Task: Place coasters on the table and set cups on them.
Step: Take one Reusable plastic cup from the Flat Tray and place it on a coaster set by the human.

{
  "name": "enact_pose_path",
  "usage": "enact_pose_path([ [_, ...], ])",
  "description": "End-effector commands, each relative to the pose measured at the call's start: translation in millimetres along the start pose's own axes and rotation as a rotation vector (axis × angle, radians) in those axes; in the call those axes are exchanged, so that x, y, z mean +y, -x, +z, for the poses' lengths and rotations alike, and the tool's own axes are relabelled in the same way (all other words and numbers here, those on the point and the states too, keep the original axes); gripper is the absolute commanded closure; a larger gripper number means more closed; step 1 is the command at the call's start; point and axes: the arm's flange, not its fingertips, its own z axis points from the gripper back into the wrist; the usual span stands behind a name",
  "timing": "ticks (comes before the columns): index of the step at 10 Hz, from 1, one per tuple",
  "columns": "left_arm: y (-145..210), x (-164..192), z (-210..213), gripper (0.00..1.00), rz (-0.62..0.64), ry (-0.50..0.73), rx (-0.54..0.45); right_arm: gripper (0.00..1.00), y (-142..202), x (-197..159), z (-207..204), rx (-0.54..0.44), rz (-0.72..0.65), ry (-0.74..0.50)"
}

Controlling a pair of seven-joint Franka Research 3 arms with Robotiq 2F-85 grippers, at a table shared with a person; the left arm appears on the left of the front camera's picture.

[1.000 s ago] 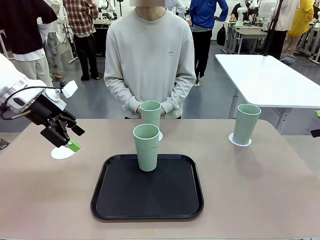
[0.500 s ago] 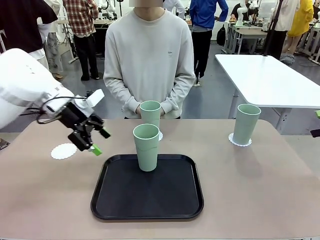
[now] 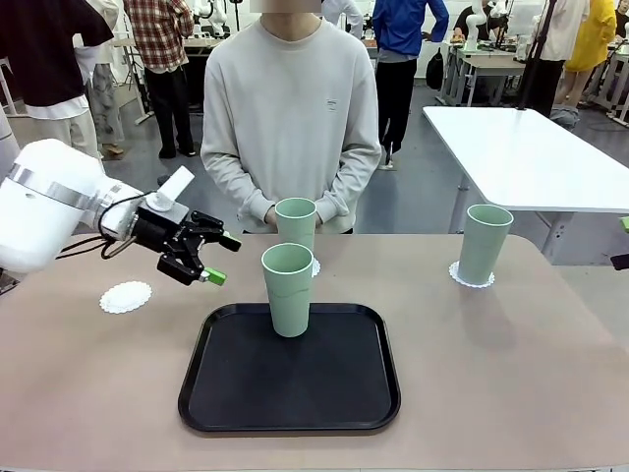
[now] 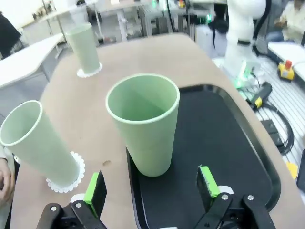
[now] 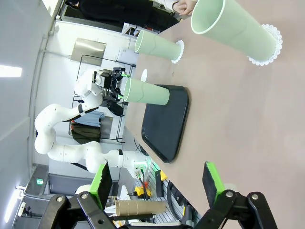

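Cups: 3 pale green tumblers stand upright on the counter (image 3: 550, 374).

Left gripper (image 3: 220, 259): fingers (image 4: 95, 190) apart, holding nothing. It hangs above the counter, just left of the black tray (image 3: 289, 369), aimed toward the near cup (image 3: 287, 289). In the left wrist view that cup stands between and beyond the 2 green pads, not touching either.

Right gripper (image 5: 157, 181): fingers (image 5: 101, 179) apart, empty, with the tray and cups beyond them.

Near cup: stands on the far part of the tray, with no coaster under it.

Middle cup (image 3: 295, 225): stands behind the tray on a white lacy coaster (image 3: 314, 266), close in front of the person's clasped hands (image 3: 271, 211).

Right cup (image 3: 484, 244): stands on its own coaster (image 3: 470, 278), near the counter's far right corner, well apart from the tray.

Third coaster (image 3: 126, 296): lies flat and bare on the counter's left side, below the left arm (image 3: 49, 202), with no cup on it.

Person: stands at the far side of the counter in a light grey sweatshirt (image 3: 291, 118).
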Motion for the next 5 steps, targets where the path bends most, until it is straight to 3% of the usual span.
enact_pose_path([
  [1, 8, -9, 8, 0.00, 0.070, -0.026, -0.129, 0.00, 0, 1, 0, -0.004, -0.010, 0.003],
  [3, 8, -20, 12, 0.00, 0.149, 0.026, -0.151, 0.00, 0, 1, 0, -0.004, -0.010, 0.003],
  [4, 8, -7, 11, 0.00, 0.070, -0.005, -0.112, 0.00, 0, 1, 0, -0.004, -0.010, 0.003],
  [5, 8, -7, 11, 0.00, 0.070, -0.005, -0.112, 0.00, 0, 1, 0, -0.004, -0.010, 0.003],
])
